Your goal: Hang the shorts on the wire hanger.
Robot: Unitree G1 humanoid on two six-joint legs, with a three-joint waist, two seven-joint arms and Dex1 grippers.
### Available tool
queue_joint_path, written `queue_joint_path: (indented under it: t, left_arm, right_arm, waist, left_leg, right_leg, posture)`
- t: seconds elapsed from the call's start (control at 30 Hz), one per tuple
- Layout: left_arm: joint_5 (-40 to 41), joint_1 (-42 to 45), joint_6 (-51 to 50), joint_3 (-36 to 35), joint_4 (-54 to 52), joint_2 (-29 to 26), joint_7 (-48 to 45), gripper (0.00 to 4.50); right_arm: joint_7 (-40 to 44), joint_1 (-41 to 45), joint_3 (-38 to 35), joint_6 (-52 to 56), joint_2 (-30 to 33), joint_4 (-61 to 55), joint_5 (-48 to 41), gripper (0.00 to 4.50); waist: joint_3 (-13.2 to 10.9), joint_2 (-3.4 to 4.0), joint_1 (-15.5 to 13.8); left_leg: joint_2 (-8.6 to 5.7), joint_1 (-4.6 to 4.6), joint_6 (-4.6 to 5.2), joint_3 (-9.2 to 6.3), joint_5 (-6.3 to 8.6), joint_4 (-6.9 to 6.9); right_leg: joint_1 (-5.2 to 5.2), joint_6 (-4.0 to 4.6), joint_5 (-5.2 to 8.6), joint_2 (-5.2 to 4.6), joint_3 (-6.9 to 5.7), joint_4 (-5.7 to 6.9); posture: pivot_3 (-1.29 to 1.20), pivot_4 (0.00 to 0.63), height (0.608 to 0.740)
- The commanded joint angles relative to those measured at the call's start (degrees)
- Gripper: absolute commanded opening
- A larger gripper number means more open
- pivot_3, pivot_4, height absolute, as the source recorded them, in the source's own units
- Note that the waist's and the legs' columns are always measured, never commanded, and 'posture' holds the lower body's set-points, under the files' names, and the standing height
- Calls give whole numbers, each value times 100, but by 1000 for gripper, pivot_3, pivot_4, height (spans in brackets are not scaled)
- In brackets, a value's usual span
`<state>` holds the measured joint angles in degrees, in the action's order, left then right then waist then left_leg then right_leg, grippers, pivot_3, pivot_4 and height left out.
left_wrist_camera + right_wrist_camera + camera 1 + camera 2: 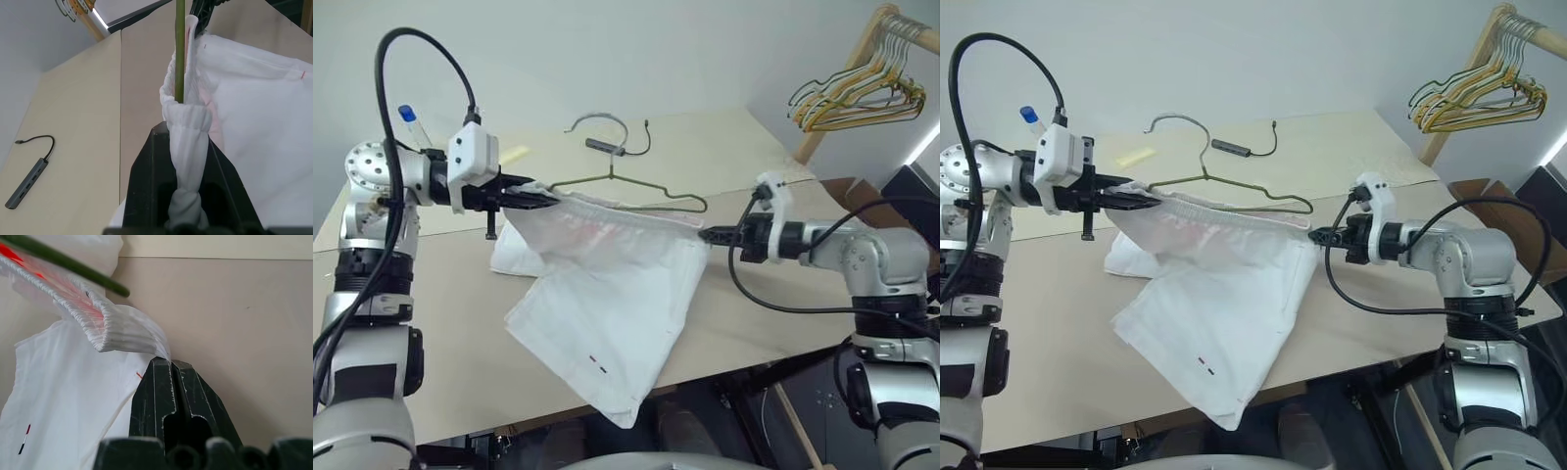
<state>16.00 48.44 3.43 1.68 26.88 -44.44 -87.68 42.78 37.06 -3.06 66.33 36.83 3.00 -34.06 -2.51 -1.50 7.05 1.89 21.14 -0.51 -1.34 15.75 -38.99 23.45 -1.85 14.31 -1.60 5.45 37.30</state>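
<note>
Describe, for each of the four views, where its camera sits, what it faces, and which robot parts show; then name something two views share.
Left eye: head; looks down at the table; both arms.
Right eye: head; same scene, both arms.
Left wrist: along the left gripper, shut on the shorts.
Right wrist: along the shut right gripper at the waistband end.
Shared: both wrist views show the hanger.

We are seeing the white shorts (pixel 607 294) hanging stretched by the waistband, legs drooping toward six o'clock, with only the left end of the olive wire hanger (pixel 636 191) inside the waistband.
</note>
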Motion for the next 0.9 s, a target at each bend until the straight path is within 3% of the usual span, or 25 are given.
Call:
queue_joint_path:
  t: [0.03,0.33,0.6,0.9]
  left_arm:
    - [35,18,79,-238,-93,-169,129,58]
    - [203,33,118,-275,-20,-207,-114,58]
    - [-359,30,283,-46,225,-322,286,58]
    - [-691,107,644,148,344,-225,516,58]
  right_arm:
    - [-62,121,-316,-120,215,198,76,30]
    - [-41,409,-217,-253,270,882,222,30]
    - [104,466,-149,-475,470,917,272,30]
    - [324,628,248,-935,843,-309,456,30]
  waist:
    - [0,0,0]
    - [0,0,0]
    - [0,0,-8]
    - [-2,3,-16]
  left_leg:
    - [0,0,0,0,0,0]
    - [0,0,0,0,0,0]
    - [0,-1,0,0,0,0]
    - [0,2,0,1,0,0]
  right_leg:
    - [0,0,0,0,0,0]
    - [0,0,0,0,0,1]
    - [0,0,0,-1,0,1]
    - [2,0,0,-1,0,0]
  posture:
    - [-52,0,740]
    - [-52,0,740]
    - [-41,0,740]
    - [-51,0,740]
